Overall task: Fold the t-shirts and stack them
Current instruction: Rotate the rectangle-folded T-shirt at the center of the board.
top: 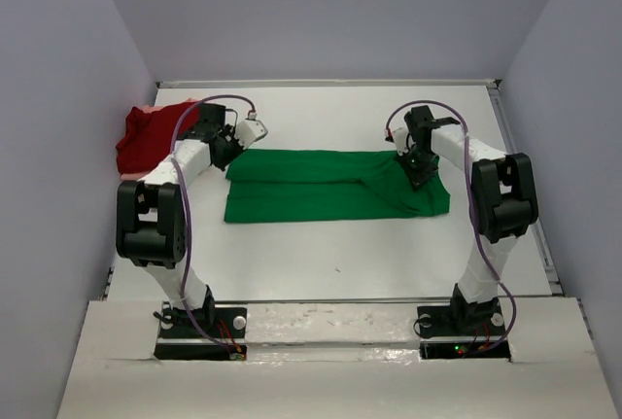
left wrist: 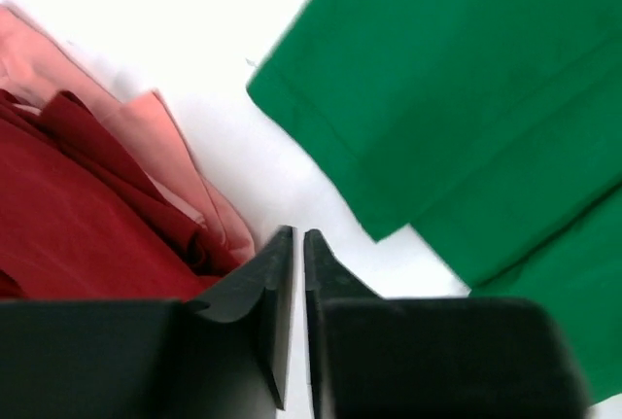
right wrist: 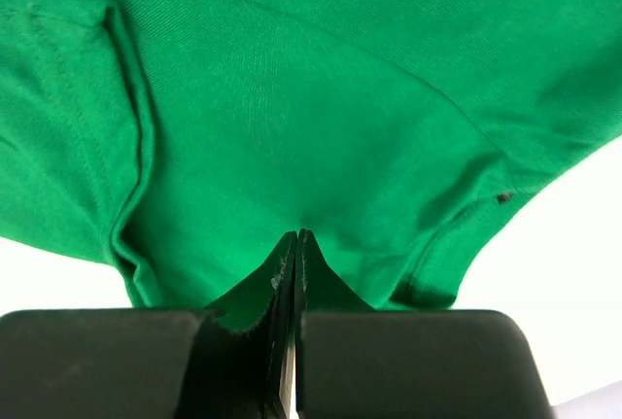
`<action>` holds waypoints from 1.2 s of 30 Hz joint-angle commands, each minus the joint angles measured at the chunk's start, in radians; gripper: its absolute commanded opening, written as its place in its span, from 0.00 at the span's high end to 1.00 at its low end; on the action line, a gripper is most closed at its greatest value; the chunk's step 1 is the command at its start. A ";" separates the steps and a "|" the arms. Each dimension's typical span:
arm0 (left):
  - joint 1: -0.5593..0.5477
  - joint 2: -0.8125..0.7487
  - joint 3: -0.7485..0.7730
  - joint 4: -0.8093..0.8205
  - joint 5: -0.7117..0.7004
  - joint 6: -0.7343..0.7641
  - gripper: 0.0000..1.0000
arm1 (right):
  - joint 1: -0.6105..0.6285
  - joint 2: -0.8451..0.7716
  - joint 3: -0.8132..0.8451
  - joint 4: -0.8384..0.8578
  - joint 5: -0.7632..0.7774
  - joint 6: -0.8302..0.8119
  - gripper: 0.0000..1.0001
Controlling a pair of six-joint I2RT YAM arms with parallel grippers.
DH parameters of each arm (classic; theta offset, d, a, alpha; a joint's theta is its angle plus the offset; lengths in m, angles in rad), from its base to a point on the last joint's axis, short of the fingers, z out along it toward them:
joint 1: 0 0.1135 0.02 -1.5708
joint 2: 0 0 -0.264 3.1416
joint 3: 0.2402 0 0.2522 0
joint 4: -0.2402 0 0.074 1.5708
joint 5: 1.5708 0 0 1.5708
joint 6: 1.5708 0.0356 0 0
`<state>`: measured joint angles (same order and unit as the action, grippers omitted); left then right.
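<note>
The bright green t-shirt (top: 330, 188) lies folded into a long band across the middle of the table. My right gripper (top: 419, 174) is down on its right part. In the right wrist view that gripper (right wrist: 296, 234) is shut, its tips touching the green cloth (right wrist: 292, 98) at a small pucker; I cannot tell whether any cloth is pinched. The dark red t-shirt (top: 146, 139) lies loosely folded at the far left on the pale pink one (top: 154, 109). My left gripper (left wrist: 297, 234) hangs over bare table between the red t-shirt (left wrist: 68, 215) and the green one (left wrist: 466, 98), its jaws a narrow slit apart, holding nothing.
The white table (top: 321, 254) is walled on three sides by grey panels. A raised rim (top: 330, 83) runs along its far edge. Both arm bases are bolted at the near edge.
</note>
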<state>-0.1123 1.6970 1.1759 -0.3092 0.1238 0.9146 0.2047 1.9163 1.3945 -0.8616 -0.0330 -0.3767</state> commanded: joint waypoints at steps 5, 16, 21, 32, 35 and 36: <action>-0.046 0.059 0.134 0.028 0.169 -0.149 1.00 | 0.001 -0.143 -0.029 -0.013 0.028 0.004 1.00; -0.147 0.207 0.156 0.082 0.178 -0.192 1.00 | 0.001 -0.152 -0.103 -0.020 0.059 0.001 1.00; -0.164 0.228 0.113 0.127 0.152 -0.201 1.00 | 0.001 -0.114 -0.124 -0.001 0.058 -0.010 1.00; -0.165 0.184 -0.039 0.209 -0.009 -0.204 1.00 | 0.001 0.101 0.024 0.007 -0.004 -0.021 1.00; -0.165 0.181 -0.064 0.199 -0.029 -0.206 1.00 | 0.001 0.148 0.067 -0.007 -0.015 -0.022 1.00; -0.164 0.178 -0.068 0.187 -0.030 -0.204 1.00 | 0.001 0.161 0.095 -0.007 -0.010 -0.028 1.00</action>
<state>-0.2817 1.8942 1.1557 -0.0635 0.1532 0.7139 0.2047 2.0064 1.4307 -0.9390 -0.0036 -0.3889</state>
